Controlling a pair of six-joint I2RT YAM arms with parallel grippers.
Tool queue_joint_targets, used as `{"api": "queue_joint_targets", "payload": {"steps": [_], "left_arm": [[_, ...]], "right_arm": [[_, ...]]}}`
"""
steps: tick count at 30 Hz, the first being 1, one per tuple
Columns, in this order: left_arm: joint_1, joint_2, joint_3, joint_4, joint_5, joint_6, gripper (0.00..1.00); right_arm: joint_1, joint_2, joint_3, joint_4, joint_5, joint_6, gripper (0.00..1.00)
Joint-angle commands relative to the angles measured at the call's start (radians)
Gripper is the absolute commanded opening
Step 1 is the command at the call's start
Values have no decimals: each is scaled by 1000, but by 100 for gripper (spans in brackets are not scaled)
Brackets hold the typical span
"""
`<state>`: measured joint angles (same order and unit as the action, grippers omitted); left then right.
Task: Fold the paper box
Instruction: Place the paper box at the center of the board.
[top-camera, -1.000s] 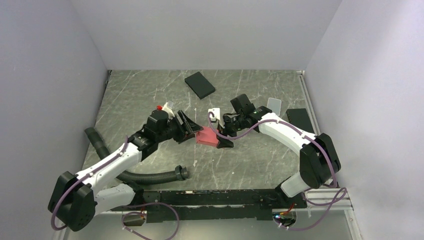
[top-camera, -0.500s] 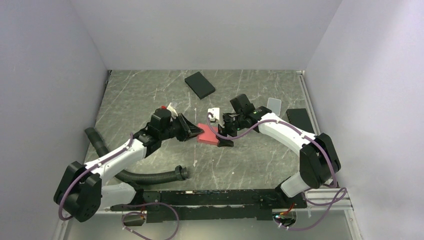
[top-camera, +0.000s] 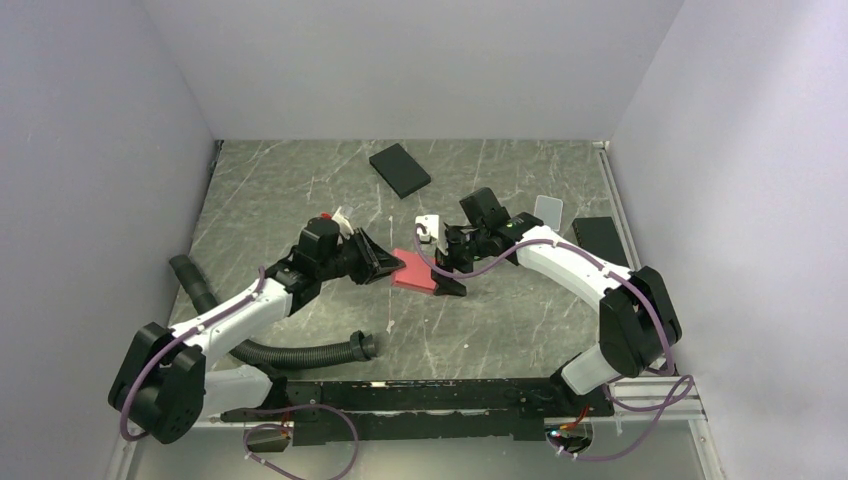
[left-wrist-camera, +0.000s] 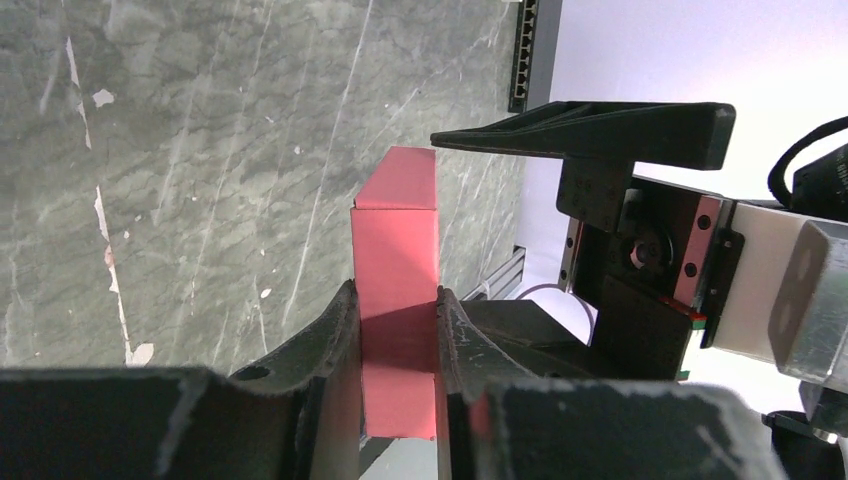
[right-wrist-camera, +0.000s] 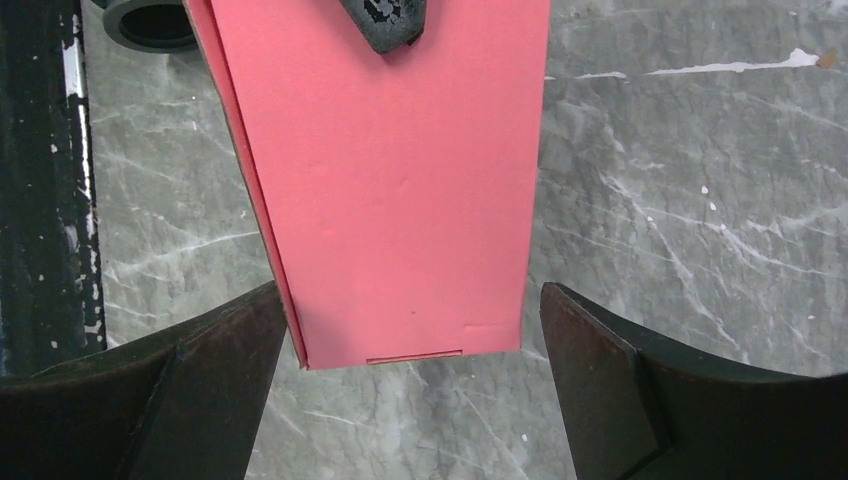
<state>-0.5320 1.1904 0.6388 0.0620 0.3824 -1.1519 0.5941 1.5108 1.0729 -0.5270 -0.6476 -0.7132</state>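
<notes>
Left gripper (top-camera: 388, 264) is pinched on the paper box (top-camera: 414, 272), and its own wrist camera makes that plain: both fingers (left-wrist-camera: 340, 325) press against the sides of the pink-red box (left-wrist-camera: 397, 235), which stands on edge between them and runs out away from the lens. From overhead you only get a small red slab between the two arms, around the middle of the marbled table (top-camera: 520, 320), its grip hidden under black tooling. Across from it, the right gripper (top-camera: 446, 268) is spread wide. Its wrist camera looks flat onto the broad face of the box (right-wrist-camera: 400, 180), with the near end sitting between the parted fingers (right-wrist-camera: 230, 350); the left-hand finger is just beside the box's edge, the other stands apart with bare table showing in the gap. That same view catches a left fingertip (right-wrist-camera: 390, 22) bearing on the box's face at the far end. The left wrist view shows one right finger (left-wrist-camera: 600, 130) reaching out above the box. Overhead shows the black flat box (top-camera: 400, 170) at the back and a corrugated hose (top-camera: 300, 353) near the left arm.
</notes>
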Motion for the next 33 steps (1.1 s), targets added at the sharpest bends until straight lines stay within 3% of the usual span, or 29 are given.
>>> {"api": "queue_joint_targets", "payload": {"steps": [1, 13, 17, 21, 28, 33], "left_arm": [[6, -6, -4, 39, 36, 15, 0], [37, -37, 0, -25, 42, 96, 0], [50, -51, 32, -97, 42, 188, 0], [50, -46, 147, -298, -9, 386, 0], [31, 72, 518, -674, -163, 799, 0], [-128, 222, 761, -871, -440, 1053, 0]], "right_arm": [[-2, -33, 48, 7, -47, 8, 100], [-74, -97, 67, -74, -106, -56, 100], [-128, -136, 68, -87, -150, -64, 100], [-188, -190, 44, -62, -186, -45, 100], [-270, -227, 23, -45, -217, -24, 100], [-333, -250, 9, -25, -225, 0, 100]]}}
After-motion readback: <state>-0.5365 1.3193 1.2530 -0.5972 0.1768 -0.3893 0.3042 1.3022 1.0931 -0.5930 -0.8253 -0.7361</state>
